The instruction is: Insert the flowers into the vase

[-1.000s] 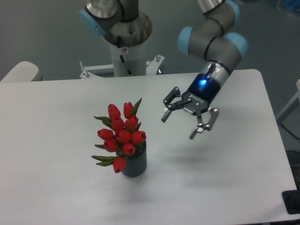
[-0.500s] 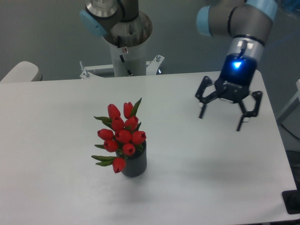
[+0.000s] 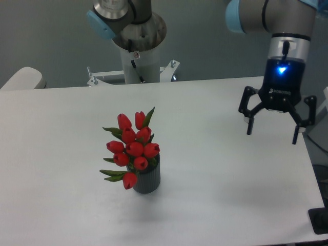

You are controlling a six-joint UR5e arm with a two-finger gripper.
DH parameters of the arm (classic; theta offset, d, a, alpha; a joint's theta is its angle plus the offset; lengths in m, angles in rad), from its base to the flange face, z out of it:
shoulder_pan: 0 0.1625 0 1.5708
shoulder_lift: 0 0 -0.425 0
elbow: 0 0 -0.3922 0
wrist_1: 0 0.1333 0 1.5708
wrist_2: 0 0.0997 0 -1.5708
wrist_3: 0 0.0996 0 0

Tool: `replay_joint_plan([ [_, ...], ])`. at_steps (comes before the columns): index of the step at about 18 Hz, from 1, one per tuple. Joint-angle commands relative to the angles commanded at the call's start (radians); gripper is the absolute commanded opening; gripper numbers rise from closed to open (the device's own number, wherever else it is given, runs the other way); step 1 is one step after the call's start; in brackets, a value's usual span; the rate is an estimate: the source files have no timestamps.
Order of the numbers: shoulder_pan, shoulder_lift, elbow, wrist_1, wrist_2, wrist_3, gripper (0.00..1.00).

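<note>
Since the earlier frames the gripper has swung away from the middle of the table to the far right edge and turned to point down at a slant; the bouquet and its pot have not shifted. Its two fingers are spread wide apart, holding nothing and touching nothing, hanging above the white table. A blue light glows on the wrist above them. Well to the left, nearer the front, stands one vase, dark grey and ribbed, upright. One bunch of flowers sits in it: about ten red closed tulip heads with narrow green leaves, spilling wider than the rim and leaning slightly left. Behind the table rises the arm's base column.
</note>
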Motion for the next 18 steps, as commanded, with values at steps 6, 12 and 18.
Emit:
replay_joint_plan([
  [6, -0.045, -0.071, 0.172, -0.195, 0.183, 0.228, 1.0],
  [12, -0.069, -0.107, 0.253, -0.287, 0.318, 0.382, 1.0],
  [18, -0.101, -0.111, 0.253, -0.287, 0.428, 0.431, 1.0],
])
